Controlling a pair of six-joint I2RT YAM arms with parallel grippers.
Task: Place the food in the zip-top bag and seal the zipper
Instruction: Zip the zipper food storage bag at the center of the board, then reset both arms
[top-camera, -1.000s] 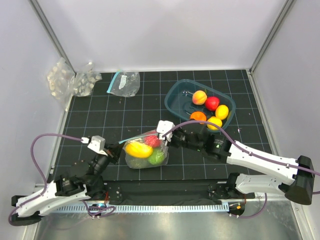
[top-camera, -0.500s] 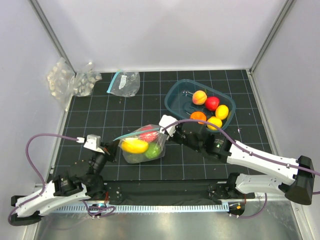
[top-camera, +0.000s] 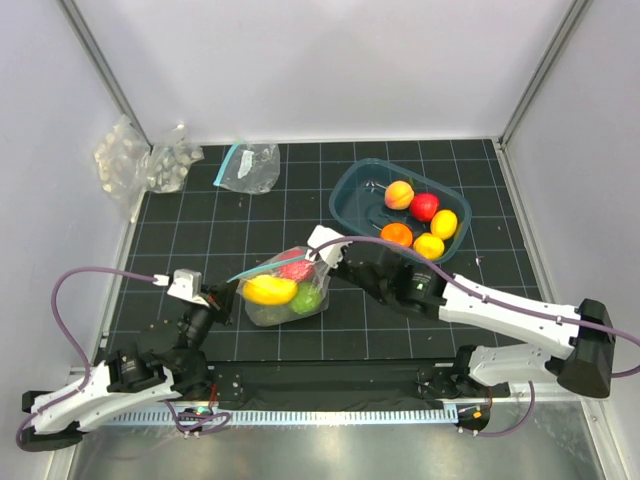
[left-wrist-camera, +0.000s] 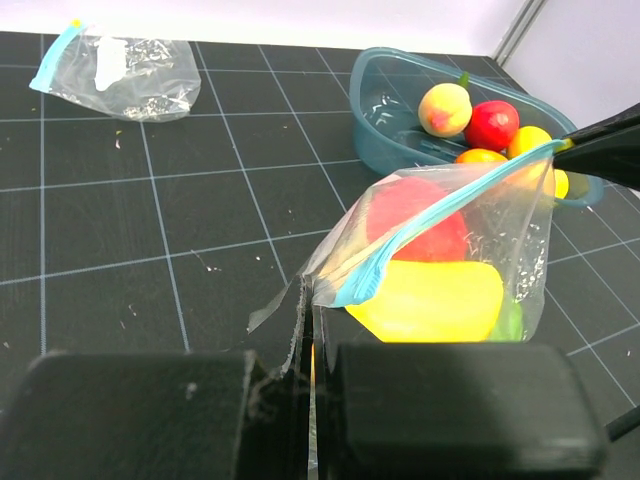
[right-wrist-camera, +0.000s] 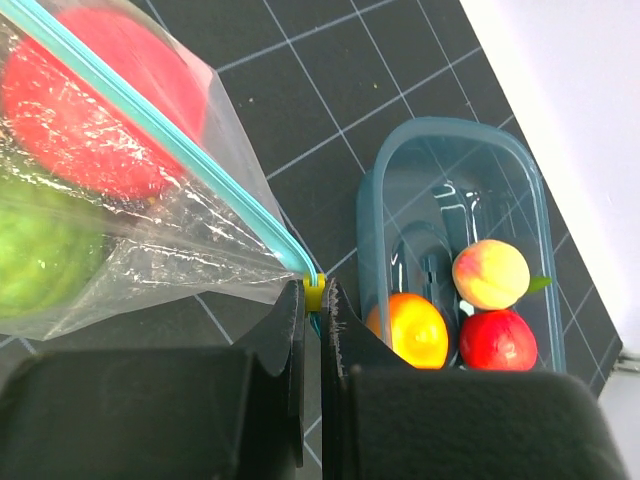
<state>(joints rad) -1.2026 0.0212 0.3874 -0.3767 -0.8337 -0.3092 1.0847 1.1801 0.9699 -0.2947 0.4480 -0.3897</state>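
Zip-top bag (top-camera: 283, 292) holding red, yellow and green fruit (left-wrist-camera: 430, 300) sits on the bench (top-camera: 250, 220), stretched between left claw (left-wrist-camera: 312, 365), clamped on its corner, and right claw (right-wrist-camera: 314, 302), pinching the zipper (left-wrist-camera: 440, 222) end

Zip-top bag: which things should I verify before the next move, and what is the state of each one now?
1. Shut grip of left tool on the corner of the zip-top bag: ok.
2. Shut grip of right tool on the end of the zipper: ok.
3. Tension of the zipper between both tools: ok, it runs almost straight.
4. Seal along the whole zipper: cannot tell.
5. Bagged food lying below the zipper: ok.
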